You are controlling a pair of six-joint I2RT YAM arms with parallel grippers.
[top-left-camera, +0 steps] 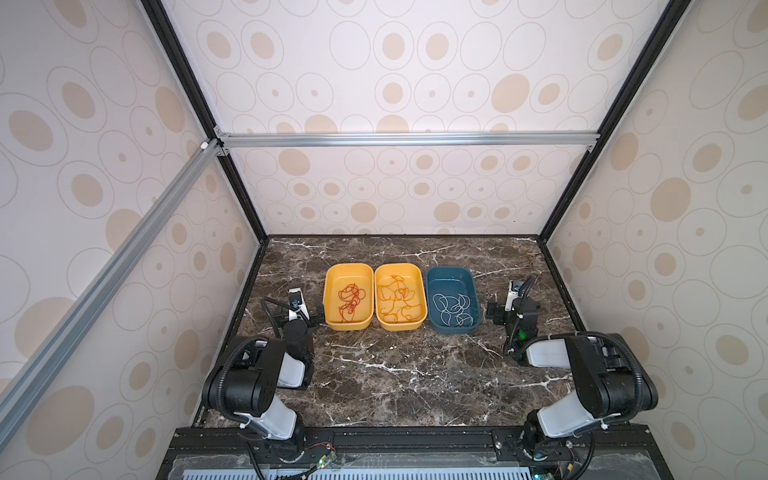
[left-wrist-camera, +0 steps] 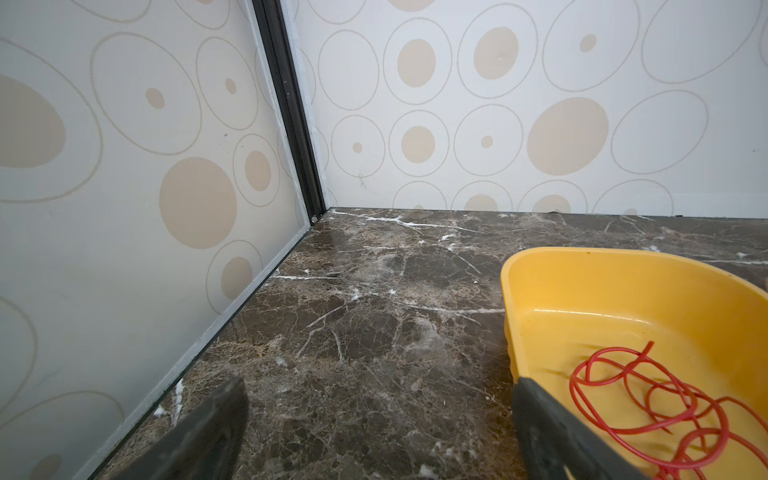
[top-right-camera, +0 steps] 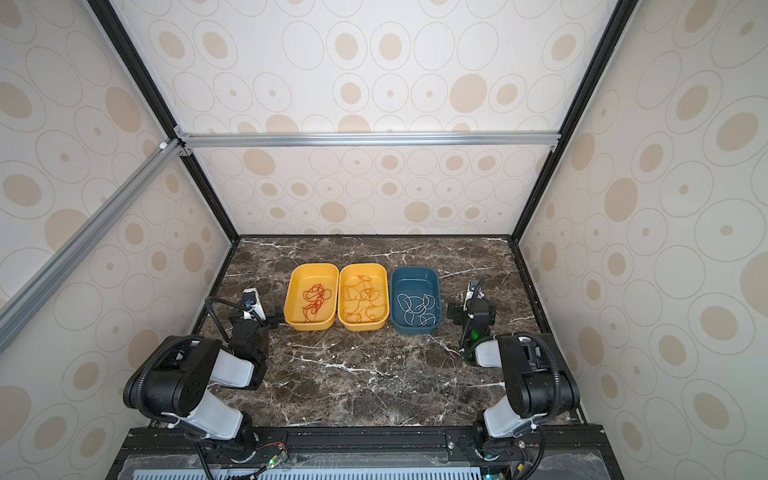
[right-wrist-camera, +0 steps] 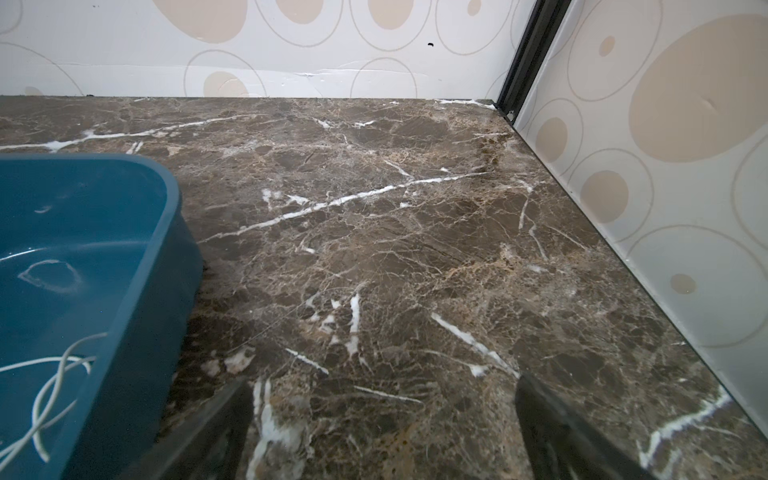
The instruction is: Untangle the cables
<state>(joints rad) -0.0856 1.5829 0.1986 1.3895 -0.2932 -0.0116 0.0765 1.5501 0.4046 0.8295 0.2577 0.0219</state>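
Cables (top-right-camera: 362, 303), mid-frame: red cable (top-left-camera: 350, 302) is laid in left tray (top-left-camera: 349, 275), orange cable (top-left-camera: 399, 304) in middle tray (top-left-camera: 384, 274), white cable (top-left-camera: 453, 311) in blue tray (top-left-camera: 451, 277). Judged light, limp; an outer loop is best pinched; left gripper (left-wrist-camera: 378, 386) and right gripper (right-wrist-camera: 384, 384) are spread open, empty.

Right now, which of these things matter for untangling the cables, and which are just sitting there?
Part of the job:
red cable
orange cable
white cable

Just holding them or standing around:
left yellow tray
middle yellow tray
blue tray
marble table
spotted walls
metal frame bar
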